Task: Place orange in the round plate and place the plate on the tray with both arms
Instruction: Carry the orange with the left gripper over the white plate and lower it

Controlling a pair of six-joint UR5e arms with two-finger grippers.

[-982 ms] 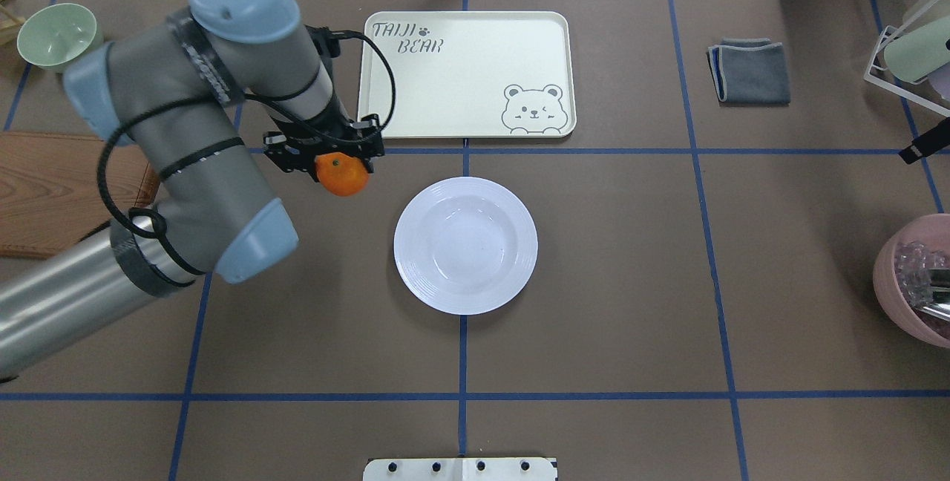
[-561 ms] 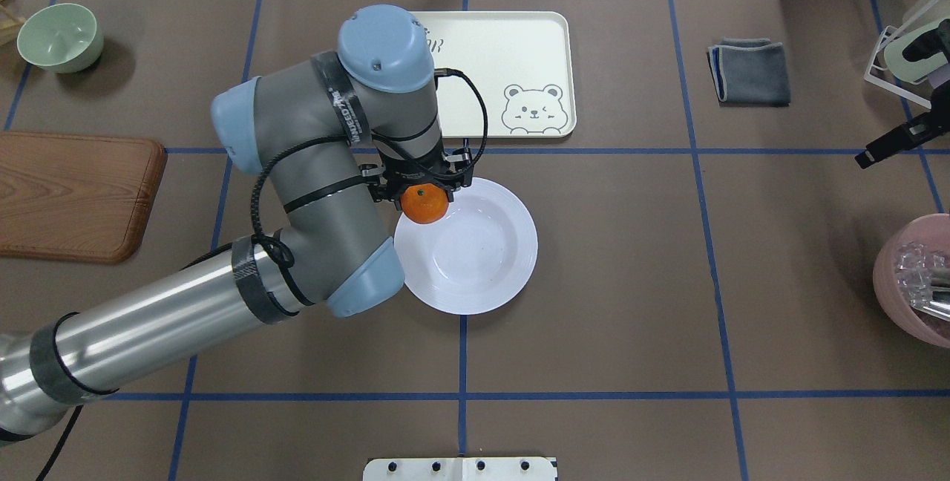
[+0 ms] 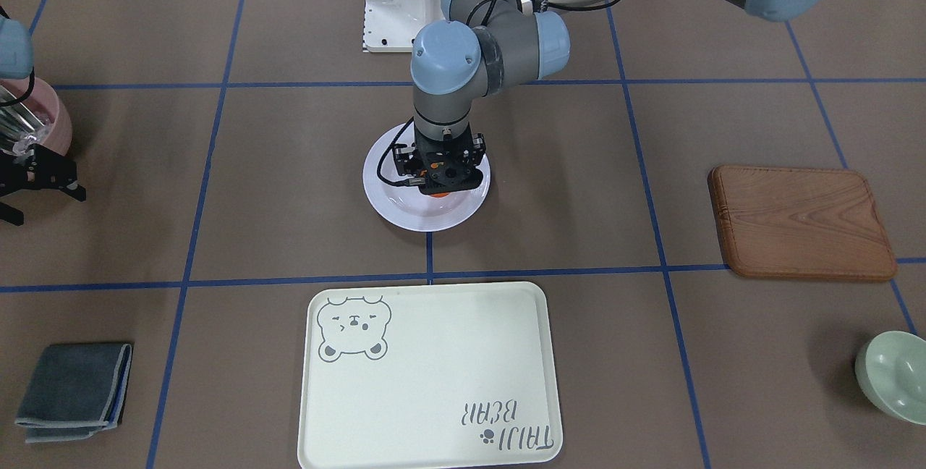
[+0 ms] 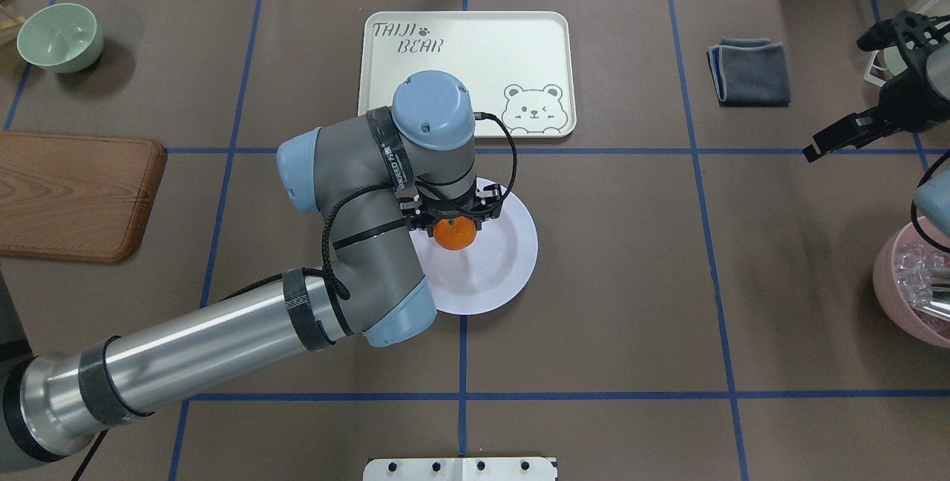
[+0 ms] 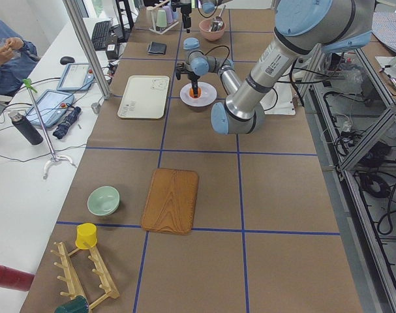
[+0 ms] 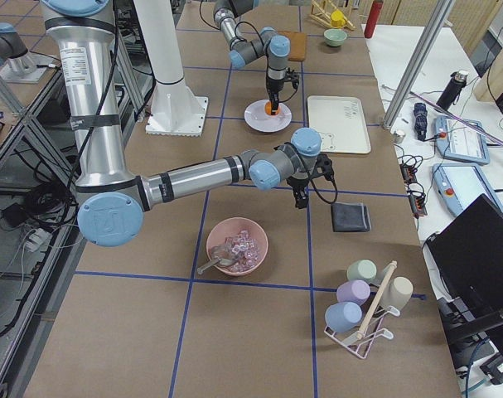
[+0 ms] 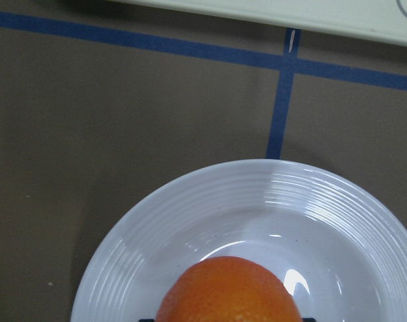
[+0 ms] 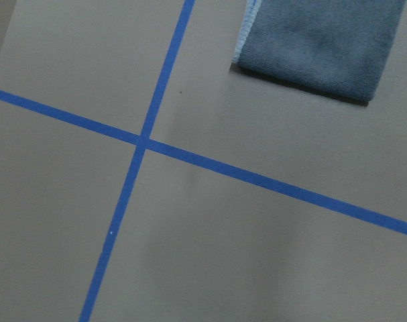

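My left gripper (image 4: 454,223) is shut on the orange (image 4: 454,234) and holds it over the sunken centre of the round white plate (image 4: 512,262). Whether the fruit touches the plate I cannot tell. In the left wrist view the orange (image 7: 226,292) fills the lower edge above the ribbed plate (image 7: 183,228). From the front only a sliver of orange (image 3: 440,194) shows under the left gripper (image 3: 439,183), above the plate (image 3: 401,214). The cream bear tray (image 4: 467,65) lies bare just beyond the plate. My right gripper (image 4: 842,136) hovers far right with its fingers apart and nothing between them.
A folded grey cloth (image 4: 749,71) lies right of the tray. A pink bowl (image 4: 902,280) of clear pieces and a mug rack (image 4: 902,58) stand at the right edge. A wooden board (image 4: 74,195) and a pale green bowl (image 4: 59,36) sit at the left.
My left arm carried the orange rightward, from left of the plate to above the plate's centre. My right arm came further into view from the right edge.
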